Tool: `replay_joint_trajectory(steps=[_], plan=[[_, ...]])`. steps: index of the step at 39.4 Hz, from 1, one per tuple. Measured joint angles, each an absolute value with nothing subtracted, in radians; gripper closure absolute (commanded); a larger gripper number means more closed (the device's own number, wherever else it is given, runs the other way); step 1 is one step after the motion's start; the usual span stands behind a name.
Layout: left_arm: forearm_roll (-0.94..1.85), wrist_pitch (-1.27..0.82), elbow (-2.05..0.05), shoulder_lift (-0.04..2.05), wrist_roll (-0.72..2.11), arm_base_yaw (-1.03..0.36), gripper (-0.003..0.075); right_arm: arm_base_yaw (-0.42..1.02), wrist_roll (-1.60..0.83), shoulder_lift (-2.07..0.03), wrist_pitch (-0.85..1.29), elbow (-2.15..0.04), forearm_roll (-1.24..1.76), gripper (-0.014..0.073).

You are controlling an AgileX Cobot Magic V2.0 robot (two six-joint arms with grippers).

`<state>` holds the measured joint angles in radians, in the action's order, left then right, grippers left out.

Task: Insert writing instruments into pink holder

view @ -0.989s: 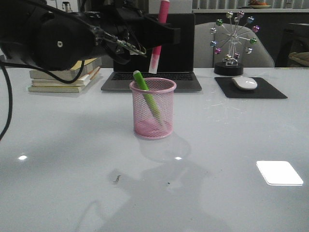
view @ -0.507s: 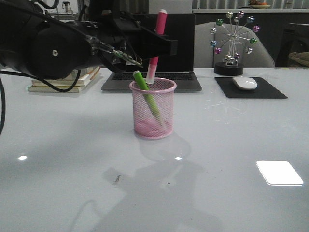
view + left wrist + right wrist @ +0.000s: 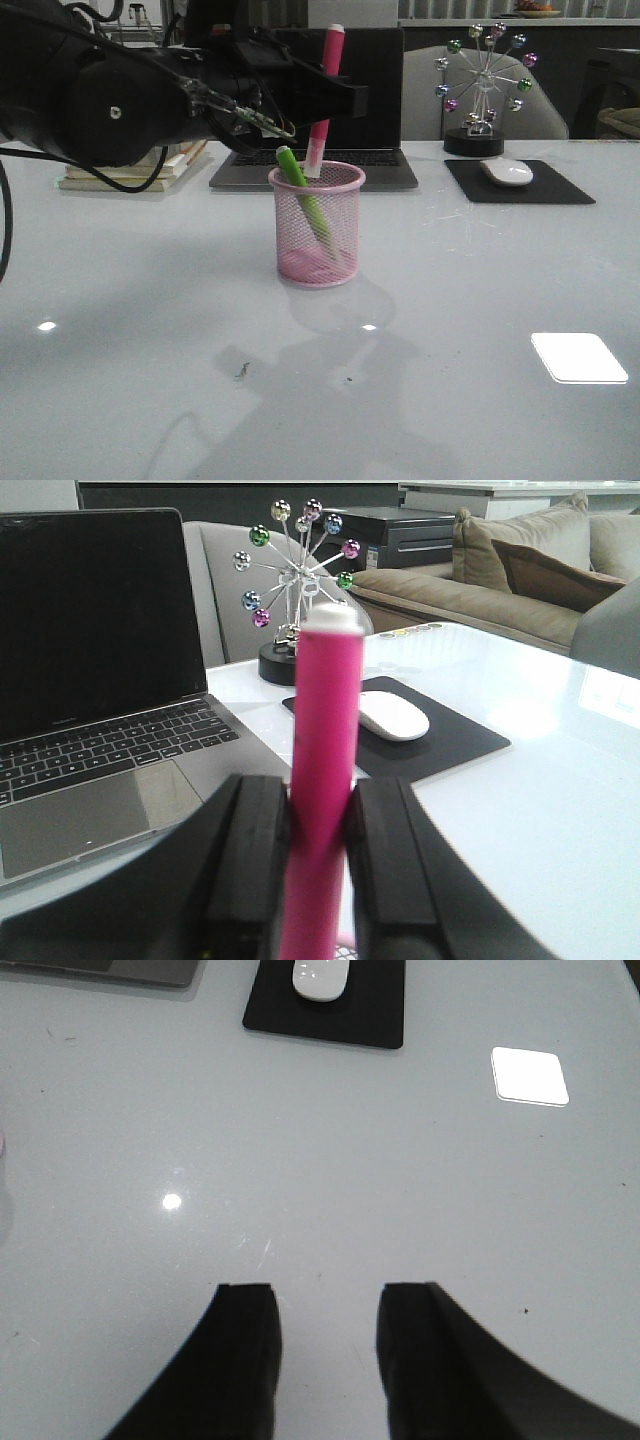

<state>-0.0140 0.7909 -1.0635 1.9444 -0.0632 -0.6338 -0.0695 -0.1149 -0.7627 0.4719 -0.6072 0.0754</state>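
Holding the pink highlighter (image 3: 325, 95) near its middle, my left pincer (image 3: 330, 98) has both fingers (image 3: 250, 865) pressed flat against the barrel, one on each side. I see the marker's long axis standing close to upright, leaning a little so the pink butt end points up and slightly to the right while the translucent capped end points down. That lower tip sits right at the far part of the rim of the pink holder (image 3: 316, 225); from the front I cannot tell whether it has crossed into the mouth or hangs just behind it.

The green highlighter (image 3: 305, 200) is already in the cup, resting on a slant: its upper end pokes out over the left side of the rim and its body runs down to the right toward the base.

The holder stands upright on the white tabletop (image 3: 480, 300), roughly central and nearer to me than the laptop (image 3: 330, 150). Books (image 3: 135, 165) are stacked at the far left, partly hidden by my left arm. On the far right lies a mouse (image 3: 507, 171) on a black mouse pad (image 3: 518, 182), with a ferris-wheel ornament (image 3: 485, 85) behind it.

My right pincer (image 3: 325, 1350) hangs over bare tabletop with a clear gap between its fingers, holding nothing.
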Motion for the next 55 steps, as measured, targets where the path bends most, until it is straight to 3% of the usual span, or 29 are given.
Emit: replay_joint_trajectory(steps=[4, 28, 55], plan=[[-0.014, 0.793, -1.064, 1.944, -0.063, -0.638, 0.0367, -0.07, -0.115, -0.763, 0.472, -0.607, 0.075, 0.0221], [-0.02, 0.776, -1.064, 1.85, -0.056, -0.582, 0.0402, -0.07, -0.115, -0.763, 0.472, -0.607, 0.075, 0.0221], [-0.04, 0.341, -1.062, 1.369, -0.009, -0.293, 0.0402, -0.07, -0.115, -0.763, 0.472, -0.607, 0.075, 0.0248]])
